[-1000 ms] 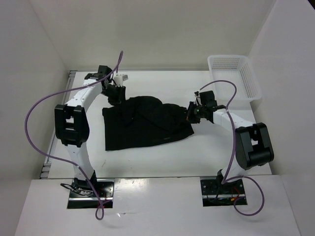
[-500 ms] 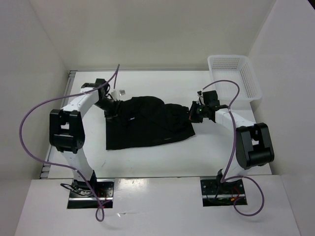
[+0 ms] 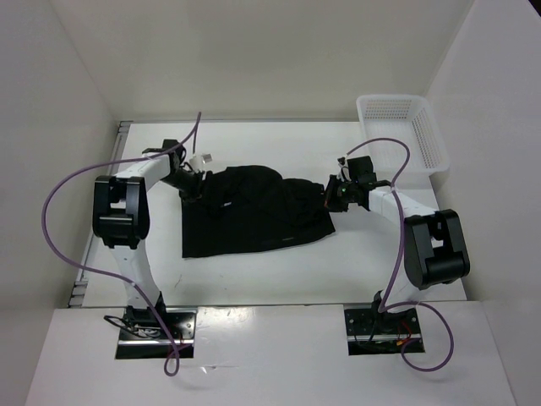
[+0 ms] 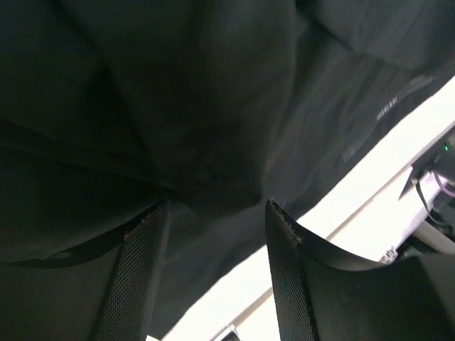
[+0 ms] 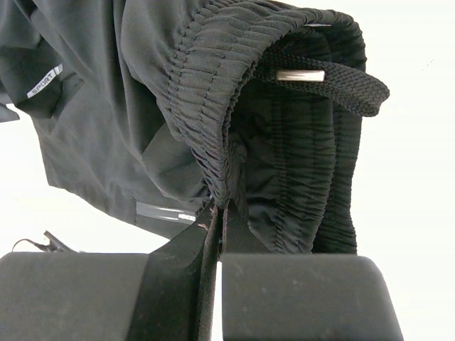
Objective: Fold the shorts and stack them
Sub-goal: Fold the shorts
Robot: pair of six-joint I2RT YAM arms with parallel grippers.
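The black shorts (image 3: 254,216) lie spread in the middle of the table, bunched along their far edge. My left gripper (image 3: 192,183) sits low at their far left corner. In the left wrist view that gripper (image 4: 217,213) is open, its mesh-padded fingers (image 4: 138,273) wide apart, with a fold of black fabric (image 4: 213,142) just past the tips and none pinched. My right gripper (image 3: 332,196) is at the right end of the shorts. There it is shut (image 5: 217,213) on the ribbed elastic waistband (image 5: 213,106), beside a drawstring with a metal tip (image 5: 300,74).
A white mesh basket (image 3: 423,127) stands at the far right corner of the table. White walls close in the table at the back and both sides. Purple cables loop from both arms.
My left gripper came down to the shorts' far left corner and opened, letting go of the fabric, which still lies bunched. The right gripper stays shut on the waistband.
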